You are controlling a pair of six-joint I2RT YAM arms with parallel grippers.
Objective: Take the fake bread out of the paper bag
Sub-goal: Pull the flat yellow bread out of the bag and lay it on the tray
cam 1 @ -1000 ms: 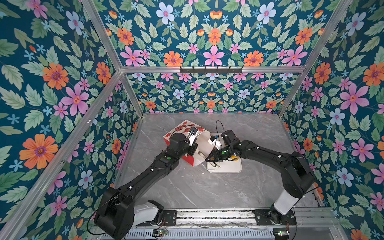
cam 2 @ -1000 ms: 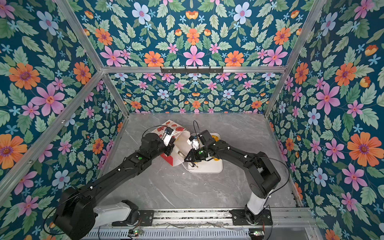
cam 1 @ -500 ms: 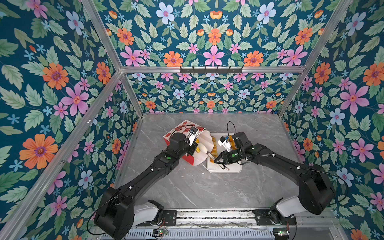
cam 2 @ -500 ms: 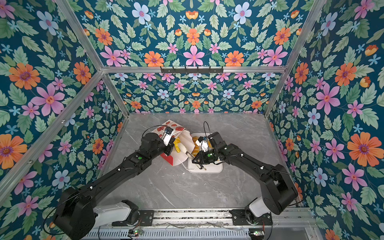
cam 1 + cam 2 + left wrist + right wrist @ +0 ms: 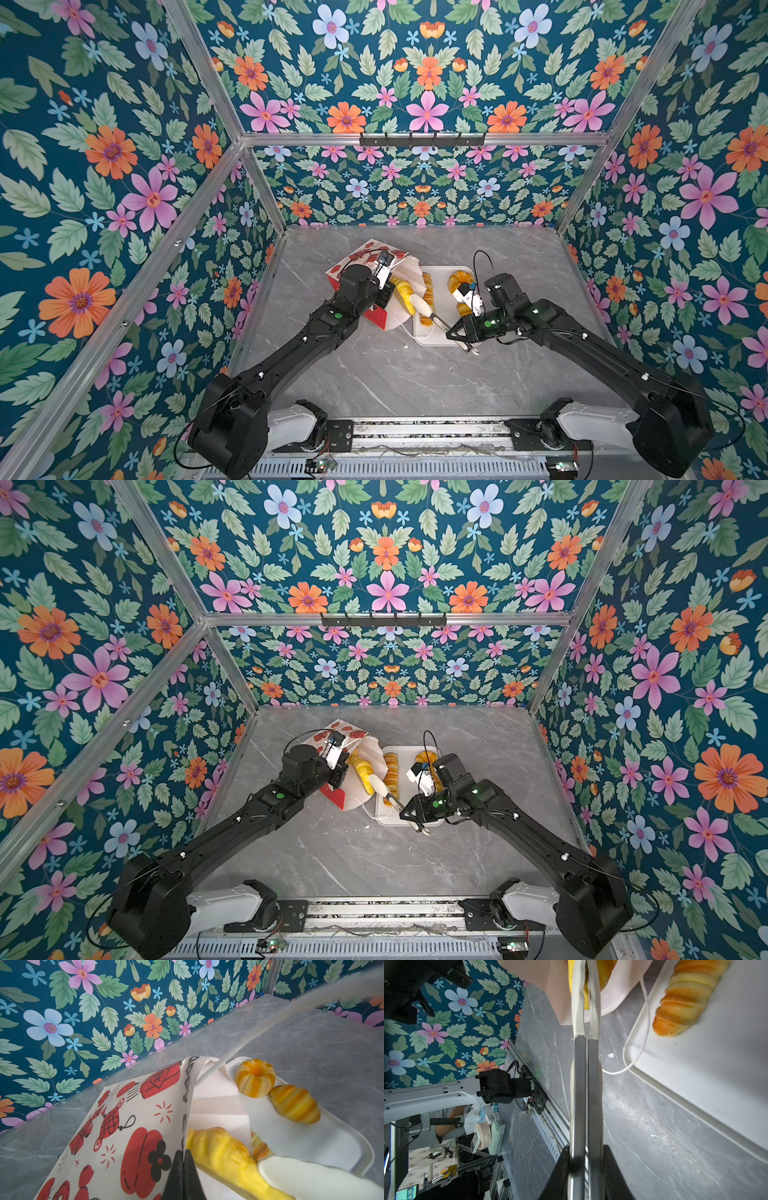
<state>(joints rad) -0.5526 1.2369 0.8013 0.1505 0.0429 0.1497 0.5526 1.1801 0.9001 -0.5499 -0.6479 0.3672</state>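
The left gripper (image 5: pixel 183 1160) was clenched on the thin rim of the paper bag (image 5: pixel 135 1126). The bag was matte white with red lantern prints. It lay on the veined grey counter (image 5: pixel 395 374) at nine o'clock of the smooth white tray (image 5: pixel 301 1138), with its mouth facing the tray. The right gripper (image 5: pixel 586 1159) squeezed steel tongs (image 5: pixel 584 1084), whose white tips pinched a glossy yellow croissant (image 5: pixel 220 1153) in the bag's mouth. On the tray sat a long ridged loaf (image 5: pixel 685 999), a fluted pumpkin-shaped bun (image 5: pixel 254 1080) and, touching it, a small striped croissant (image 5: pixel 295 1104).
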